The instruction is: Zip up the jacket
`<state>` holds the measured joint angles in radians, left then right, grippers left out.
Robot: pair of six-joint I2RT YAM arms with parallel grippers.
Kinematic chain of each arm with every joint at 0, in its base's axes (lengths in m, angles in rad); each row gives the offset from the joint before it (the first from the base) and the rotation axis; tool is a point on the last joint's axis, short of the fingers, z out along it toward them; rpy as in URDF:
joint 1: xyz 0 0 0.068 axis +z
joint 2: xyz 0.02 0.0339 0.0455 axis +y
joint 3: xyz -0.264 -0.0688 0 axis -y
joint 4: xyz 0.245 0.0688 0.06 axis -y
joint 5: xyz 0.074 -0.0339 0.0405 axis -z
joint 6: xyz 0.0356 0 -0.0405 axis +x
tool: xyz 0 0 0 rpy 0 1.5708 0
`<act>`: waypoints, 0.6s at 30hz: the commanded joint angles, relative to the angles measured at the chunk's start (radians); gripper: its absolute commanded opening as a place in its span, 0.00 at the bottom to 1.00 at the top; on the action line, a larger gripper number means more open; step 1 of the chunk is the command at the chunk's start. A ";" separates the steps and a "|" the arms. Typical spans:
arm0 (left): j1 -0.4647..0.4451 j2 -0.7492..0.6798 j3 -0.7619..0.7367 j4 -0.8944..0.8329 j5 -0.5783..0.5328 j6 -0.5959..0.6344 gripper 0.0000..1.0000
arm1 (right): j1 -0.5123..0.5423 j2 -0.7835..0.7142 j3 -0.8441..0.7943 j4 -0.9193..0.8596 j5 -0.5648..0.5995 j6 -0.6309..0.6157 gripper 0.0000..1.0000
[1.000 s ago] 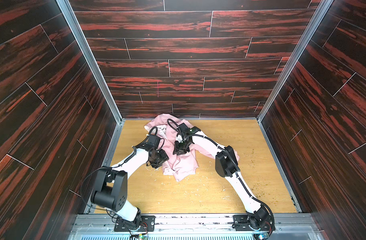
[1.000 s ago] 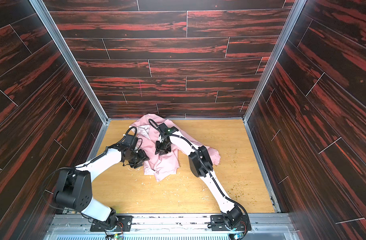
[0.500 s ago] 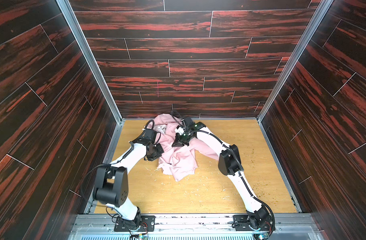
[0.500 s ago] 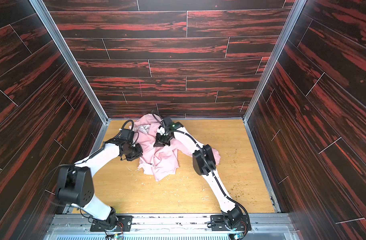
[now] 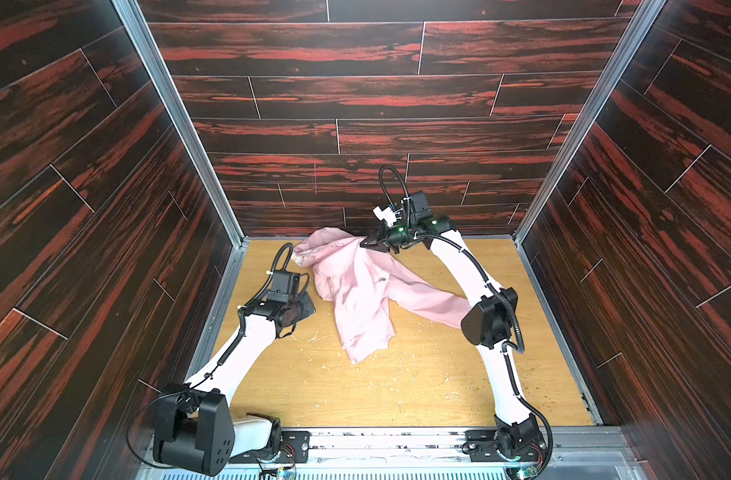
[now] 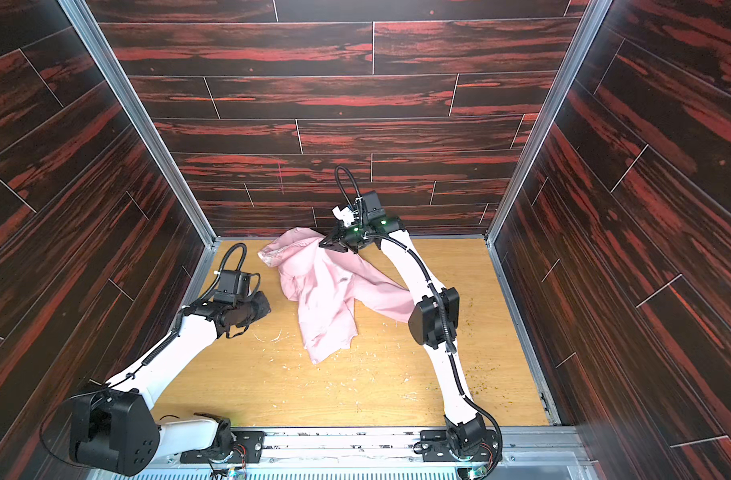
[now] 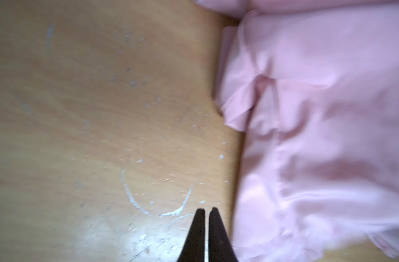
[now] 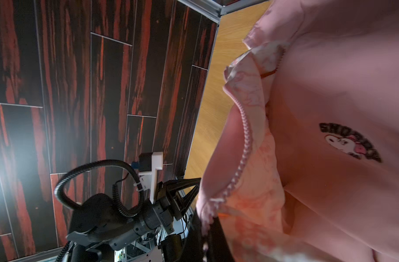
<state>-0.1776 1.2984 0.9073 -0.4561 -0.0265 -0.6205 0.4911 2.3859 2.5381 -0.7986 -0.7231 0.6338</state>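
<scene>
Right pincer (image 5: 366,245) has lifted toward the far wall, clamped on the jacket's (image 5: 364,291) front edge. Left pincer (image 7: 206,211) has backed off left, closed and empty. Jacket is pale pink, unzipped, zip teeth (image 8: 246,136) exposed, chest logo (image 8: 350,143) showing. It's rumpled at the tabletop's (image 5: 397,395) far centre, sleeve (image 5: 430,303) trailing right.

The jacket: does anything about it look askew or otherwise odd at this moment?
Yes. The jacket lies crumpled and twisted on the table, one edge lifted by the shut right hand. Its zipper gapes open, teeth unjoined. The left hand is shut on nothing, beside the cloth.
</scene>
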 commanded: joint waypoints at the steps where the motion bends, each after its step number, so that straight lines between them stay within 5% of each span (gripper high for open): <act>1: 0.004 -0.038 -0.018 -0.012 -0.080 -0.011 0.11 | 0.017 -0.036 -0.030 -0.043 -0.051 -0.043 0.00; 3: 0.005 -0.024 -0.008 -0.021 -0.047 -0.026 0.18 | 0.018 -0.033 -0.058 -0.058 -0.052 -0.056 0.00; 6: 0.000 -0.012 -0.019 0.024 0.041 -0.061 0.48 | 0.021 -0.041 -0.084 -0.070 -0.048 -0.068 0.00; 9: -0.032 -0.019 -0.058 0.105 0.099 -0.088 0.67 | 0.021 -0.047 -0.085 -0.085 -0.038 -0.078 0.00; 14: -0.104 0.043 -0.045 0.153 0.139 -0.092 0.73 | 0.005 -0.017 -0.070 -0.157 0.030 -0.088 0.00; 18: -0.160 0.125 -0.006 0.171 0.139 -0.086 0.74 | -0.029 0.053 0.011 -0.295 0.195 -0.078 0.00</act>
<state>-0.3058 1.3724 0.8608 -0.3157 0.0952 -0.7048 0.4946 2.3886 2.4722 -0.9516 -0.6624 0.5678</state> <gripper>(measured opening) 0.739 0.061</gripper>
